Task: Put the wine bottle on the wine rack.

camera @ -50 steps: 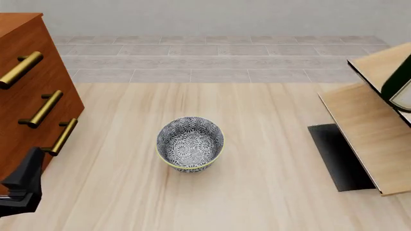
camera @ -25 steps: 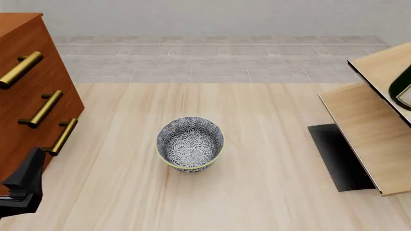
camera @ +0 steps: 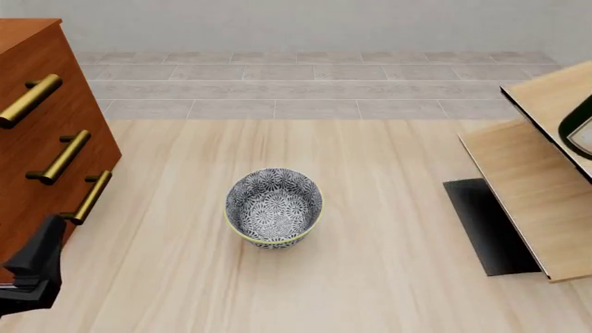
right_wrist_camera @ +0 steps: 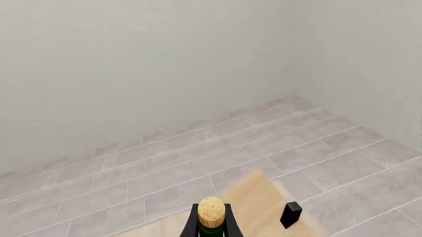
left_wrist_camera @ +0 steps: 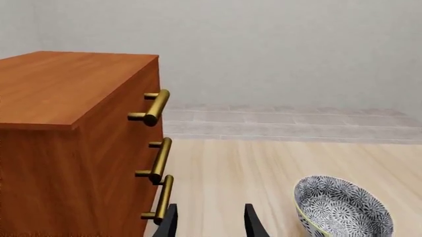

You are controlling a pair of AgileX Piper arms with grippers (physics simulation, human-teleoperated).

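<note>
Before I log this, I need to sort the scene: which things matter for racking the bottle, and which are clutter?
Job: dark green glass wine bottle with tan cork; pale-wood slanted-board wine rack; right gripper.
Clutter: patterned blue-white bowl; reddish-brown drawer cabinet; left gripper.

The bottle (right_wrist_camera: 211,217) is dark green with a tan cork, its neck upright between the right jaws. Only a sliver of it (camera: 581,128) shows over the rack (camera: 532,194), pale slanted boards on a black base.
</note>
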